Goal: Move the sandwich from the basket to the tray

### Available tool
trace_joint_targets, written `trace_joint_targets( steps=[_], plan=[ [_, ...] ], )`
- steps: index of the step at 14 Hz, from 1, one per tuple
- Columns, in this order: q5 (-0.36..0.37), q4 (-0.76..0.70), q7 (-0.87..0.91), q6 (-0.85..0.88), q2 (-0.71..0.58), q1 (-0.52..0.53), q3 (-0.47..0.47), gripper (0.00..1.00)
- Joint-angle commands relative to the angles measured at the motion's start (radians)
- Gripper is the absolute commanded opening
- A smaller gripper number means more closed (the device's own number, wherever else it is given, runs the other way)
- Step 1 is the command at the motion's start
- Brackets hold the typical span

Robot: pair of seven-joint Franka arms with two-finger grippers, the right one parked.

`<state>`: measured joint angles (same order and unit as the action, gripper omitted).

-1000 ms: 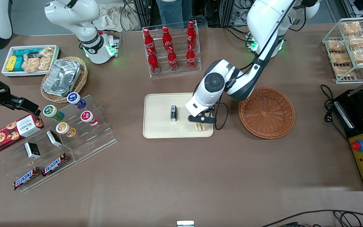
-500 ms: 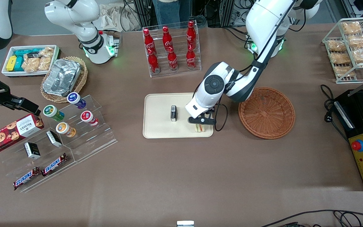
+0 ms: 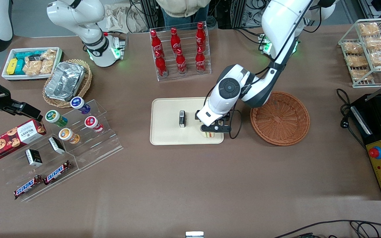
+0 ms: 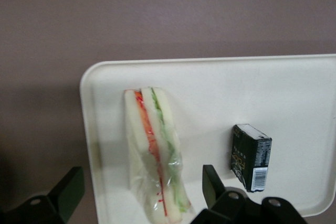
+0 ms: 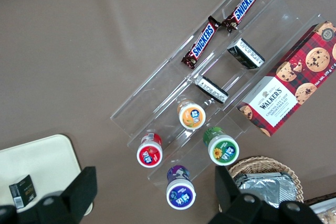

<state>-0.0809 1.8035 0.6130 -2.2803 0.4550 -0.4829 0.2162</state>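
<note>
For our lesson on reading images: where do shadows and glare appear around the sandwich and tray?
Left wrist view: the open gripper hangs above the sandwich, whose wrap shows faint sheen, and a soft shadow falls along the tray edge. Front view: the arm hides most of the sandwich; the basket is evenly lit.

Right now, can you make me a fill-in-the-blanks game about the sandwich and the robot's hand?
1. The sandwich lies on the ____.
2. The hand above it is ____.
3. The brown basket holds ____.
4. The small box on the tray is ____ in colour.

Missing words: tray; open; nothing; black
</note>
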Motion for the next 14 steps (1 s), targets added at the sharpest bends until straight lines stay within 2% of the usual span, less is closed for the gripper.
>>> trace_joint_targets(
  steps=[1, 6, 11, 14],
  plan=[
    [-0.002, -0.057, -0.036, 0.158, -0.056, 0.041, 0.002, 0.99],
    [0.004, -0.098, -0.165, 0.394, -0.185, 0.135, -0.001, 0.99],
    [0.013, -0.101, -0.087, 0.642, -0.291, 0.277, -0.003, 1.00],
    [0.012, -0.104, -0.096, 0.648, -0.326, 0.349, -0.003, 1.00]
  ],
)
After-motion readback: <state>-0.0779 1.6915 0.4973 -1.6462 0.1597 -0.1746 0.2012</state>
